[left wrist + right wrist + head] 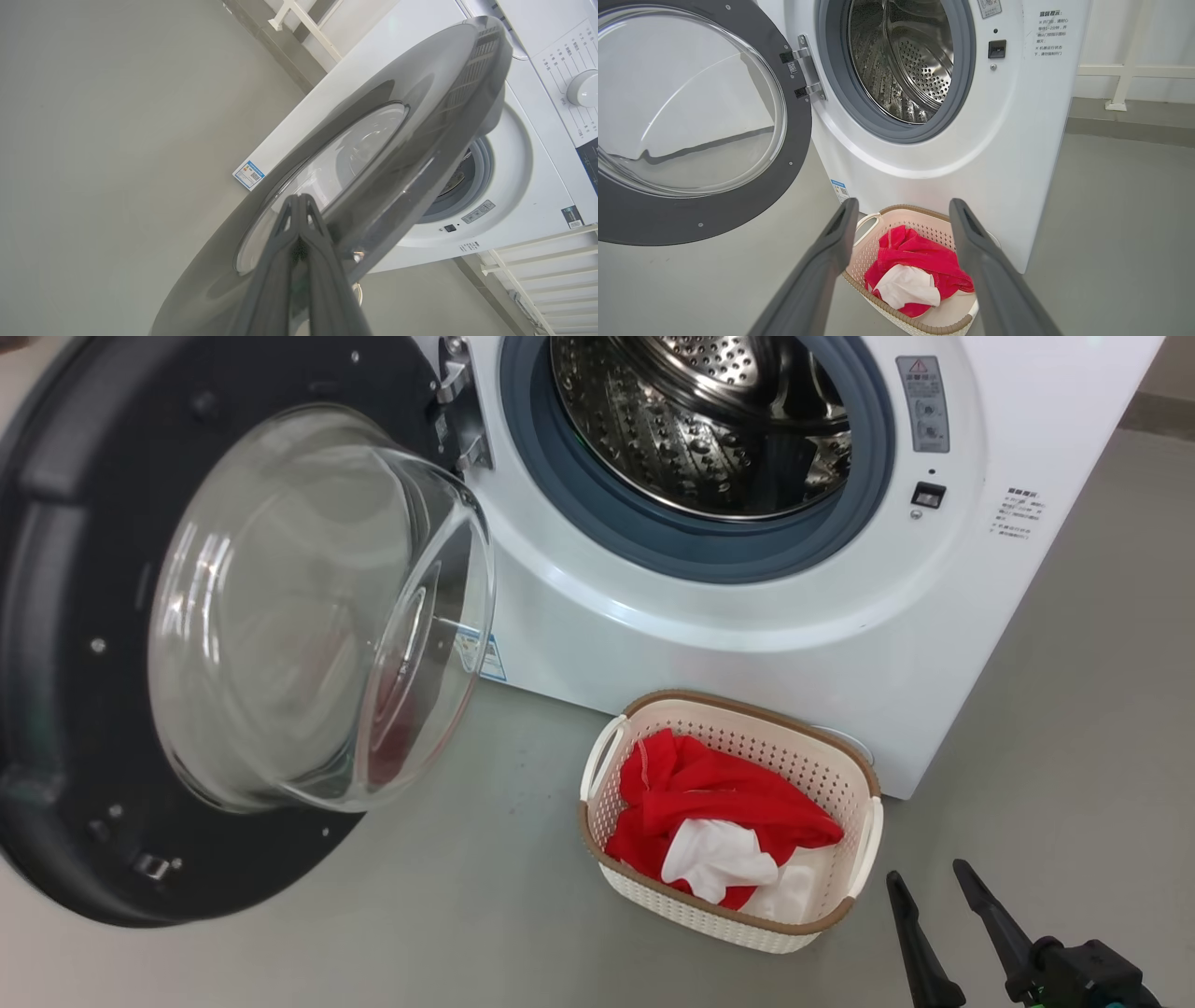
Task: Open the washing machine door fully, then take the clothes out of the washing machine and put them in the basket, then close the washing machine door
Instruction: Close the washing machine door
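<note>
Fingers of the dark right pincer (927, 871) stand spread wide and empty before the big white front-loading washing machine (672, 635), near its front corner. Just beside the foot of the machine's front, on the grey floor (467, 915), sits the small cream perforated plastic basket (747, 707) with a brown rim, holding the crumpled red-and-white clothes (719, 793). Left of the machine's opening, the round black-rimmed door (56, 709) with its bulging glass window hangs swung wide. The left pincer (299, 198), fingers pressed together on nothing, lies at the door's glossy outer face. Inside the machine's grey rubber ring gleams the perforated steel drum (709, 420).
</note>
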{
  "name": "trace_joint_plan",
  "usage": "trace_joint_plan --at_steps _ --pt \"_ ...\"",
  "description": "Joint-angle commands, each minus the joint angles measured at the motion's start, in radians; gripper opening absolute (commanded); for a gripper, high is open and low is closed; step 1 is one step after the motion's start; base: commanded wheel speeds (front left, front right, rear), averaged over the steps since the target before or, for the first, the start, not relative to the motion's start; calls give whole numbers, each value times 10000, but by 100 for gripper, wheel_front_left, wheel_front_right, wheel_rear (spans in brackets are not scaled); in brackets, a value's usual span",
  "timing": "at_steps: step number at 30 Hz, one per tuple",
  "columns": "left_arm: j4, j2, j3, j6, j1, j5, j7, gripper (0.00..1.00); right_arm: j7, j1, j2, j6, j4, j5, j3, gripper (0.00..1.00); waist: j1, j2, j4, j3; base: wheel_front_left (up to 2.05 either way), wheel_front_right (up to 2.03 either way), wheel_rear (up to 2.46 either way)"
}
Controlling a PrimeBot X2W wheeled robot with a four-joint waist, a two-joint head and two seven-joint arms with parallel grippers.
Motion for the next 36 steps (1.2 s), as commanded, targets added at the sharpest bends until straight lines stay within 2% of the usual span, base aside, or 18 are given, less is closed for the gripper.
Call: trace_joint_plan --at_steps 1,9,17,25,36 --pt "-508 569 234 -73 -11 -189 219 0 -65 -73 -54 48 -238 3 229 100 0 0 -51 -93 0 0 0" --pt "-2122 479 236 -73 610 -935 726 0 -65 39 -25 48 -255 107 244 100 0 0 -293 -297 0 0 0" --pt "-3286 275 229 -73 930 -1167 948 0 -65 34 -11 48 -308 129 191 100 0 0 -589 -305 0 0 0" --pt "-4499 -340 64 -73 908 -1175 830 0 -65 -12 -4 48 -335 137 174 100 0 0 -912 -241 0 0 0" --pt "-5827 -1116 -662 -73 715 -911 647 0 -65 -78 -2 48 -348 195 169 100 0 0 -1232 -210 0 0 0"
